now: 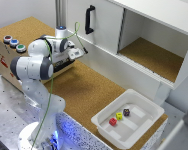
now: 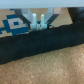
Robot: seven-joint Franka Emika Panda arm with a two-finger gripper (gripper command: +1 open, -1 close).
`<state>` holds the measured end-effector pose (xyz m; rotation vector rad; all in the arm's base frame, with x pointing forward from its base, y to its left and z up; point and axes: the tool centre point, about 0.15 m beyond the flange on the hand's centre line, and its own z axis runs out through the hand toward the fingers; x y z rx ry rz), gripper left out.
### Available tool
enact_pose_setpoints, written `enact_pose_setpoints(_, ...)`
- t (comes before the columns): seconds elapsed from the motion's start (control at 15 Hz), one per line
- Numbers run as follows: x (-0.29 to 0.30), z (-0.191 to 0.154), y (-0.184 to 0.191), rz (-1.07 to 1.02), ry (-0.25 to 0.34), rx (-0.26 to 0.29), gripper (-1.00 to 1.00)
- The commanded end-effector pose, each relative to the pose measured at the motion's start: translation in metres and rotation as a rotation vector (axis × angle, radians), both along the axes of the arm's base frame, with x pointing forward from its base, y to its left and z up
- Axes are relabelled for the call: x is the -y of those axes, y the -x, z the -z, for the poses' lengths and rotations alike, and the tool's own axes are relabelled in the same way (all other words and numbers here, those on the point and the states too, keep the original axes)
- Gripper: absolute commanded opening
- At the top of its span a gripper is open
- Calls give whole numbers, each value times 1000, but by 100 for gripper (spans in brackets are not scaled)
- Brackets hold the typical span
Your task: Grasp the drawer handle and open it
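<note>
The pincer sits low at the front of a wooden box on the exterior view's left, and the handle lies right under it: in the wrist view the black bar fills the width of the picture, with both fingertips just beyond it. The fingers look close together with a narrow gap, and whether they already touch the bar I cannot tell; the blur hides the contact. In the exterior view the handle shows just below the hand.

To do this step well, the fingers should straddle the bar near its middle, one on each side, and close squarely so the bar cannot twist in the grip. I judge the pull should then run straight out along the drawer's travel, away from the box front, kept level and slow; a slanted pull could jam the drawer or slip the fingers off a bent end.

The bench is covered with cork-like board. Three coloured buttons sit at the left end of the box, well to the left of the pincer. Well apart from it, toward the exterior view's right, a white tray holds three small dice. Behind stands a white cabinet with an upright black handle on its panel and an open compartment. The stretch of bench in front of the drawer looks free enough for the pull.
</note>
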<state>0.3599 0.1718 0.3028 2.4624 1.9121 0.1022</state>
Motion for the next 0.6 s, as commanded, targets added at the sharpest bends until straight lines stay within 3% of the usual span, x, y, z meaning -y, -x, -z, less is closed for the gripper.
enact_pose_setpoints(0.0, 44, 3, -2, -6, -29, 39, -100)
enact_pose_setpoints(0.33, 3, -16, 6, -55, -111, 45, -100)
enact_pose_setpoints(0.53, -11, -27, 9, -91, -126, 57, -100)
